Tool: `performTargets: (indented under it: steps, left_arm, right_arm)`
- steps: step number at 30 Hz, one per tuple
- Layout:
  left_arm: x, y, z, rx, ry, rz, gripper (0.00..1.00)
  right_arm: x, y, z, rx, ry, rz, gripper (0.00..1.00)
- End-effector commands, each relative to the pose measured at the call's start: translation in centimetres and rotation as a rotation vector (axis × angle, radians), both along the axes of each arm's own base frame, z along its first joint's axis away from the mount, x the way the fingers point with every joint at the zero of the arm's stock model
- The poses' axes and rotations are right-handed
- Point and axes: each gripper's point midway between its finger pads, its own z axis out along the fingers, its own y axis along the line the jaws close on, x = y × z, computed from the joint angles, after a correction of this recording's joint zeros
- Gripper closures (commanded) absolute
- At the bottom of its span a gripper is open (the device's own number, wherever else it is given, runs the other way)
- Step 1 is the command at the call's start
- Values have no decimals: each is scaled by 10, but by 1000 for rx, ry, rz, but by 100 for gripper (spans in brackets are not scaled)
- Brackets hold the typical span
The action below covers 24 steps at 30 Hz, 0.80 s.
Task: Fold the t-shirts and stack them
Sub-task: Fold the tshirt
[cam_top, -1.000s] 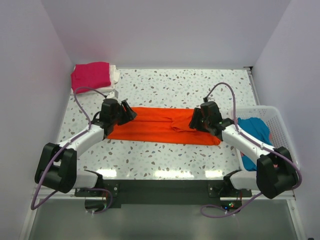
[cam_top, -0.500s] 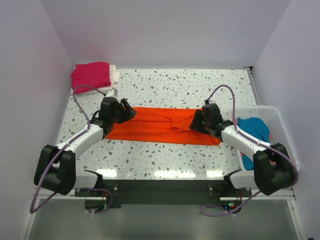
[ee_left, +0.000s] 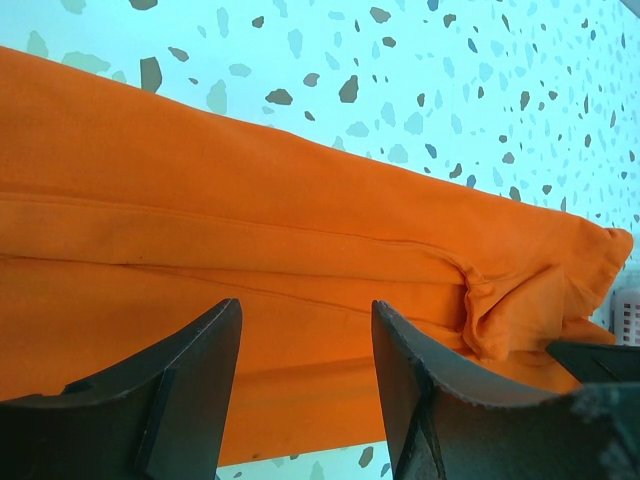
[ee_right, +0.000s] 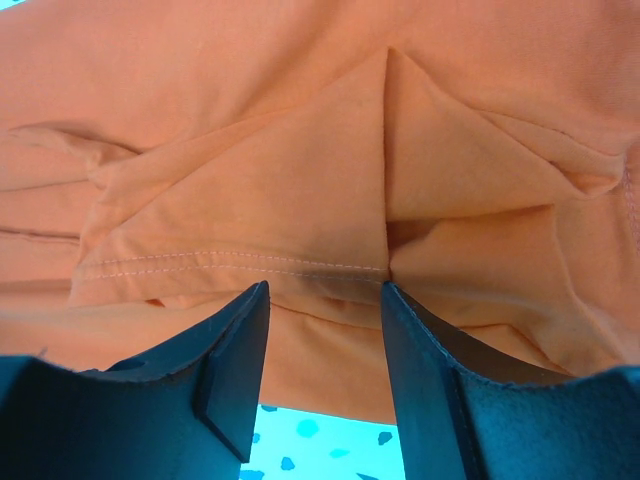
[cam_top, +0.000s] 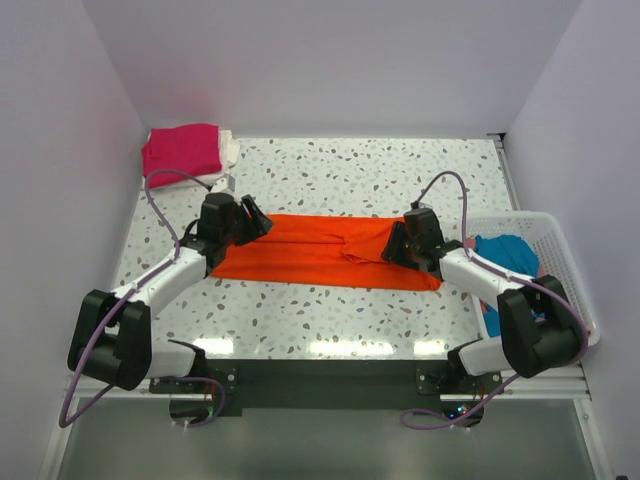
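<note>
Your two arms reach in from the near edge toward the orange t-shirt [cam_top: 320, 250]. It lies flat on the speckled table [cam_top: 350, 175] as a long band folded lengthwise, running left to right across the middle.

Left gripper [cam_top: 252, 222] sits over the shirt's left end. Your left wrist view shows its fingers [ee_left: 200, 380] spread apart, nothing pinched, orange cloth in the gap below.

Right gripper [cam_top: 392, 243] sits over the shirt's right end. Your right wrist view shows its fingers [ee_right: 225, 370] also spread, nothing between them. A folded flap with a stitched hem lies just ahead of the tips. Whether either set of tips touches the cloth, cannot tell.

Just right of the shirt's right end stands the white slatted basket [cam_top: 520, 218], with a teal t-shirt [cam_top: 510, 255] heaped inside.

In the far left corner a folded magenta t-shirt [cam_top: 180, 152] lies on top of a white t-shirt [cam_top: 231, 148], well apart from the orange one.
</note>
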Motion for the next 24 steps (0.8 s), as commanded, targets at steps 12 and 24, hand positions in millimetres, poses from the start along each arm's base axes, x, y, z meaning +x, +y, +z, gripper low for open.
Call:
performTargets:
  steps: [12,24]
  left_arm:
    - [6,-4,16,-16,-51,-5,40]
    - [5,-3,14,-11,-47,0,40]
  right_arm:
    - [10,-11,1,-10,-49,-56,56]
    - [12,-5,1,17,-41,-48,92]
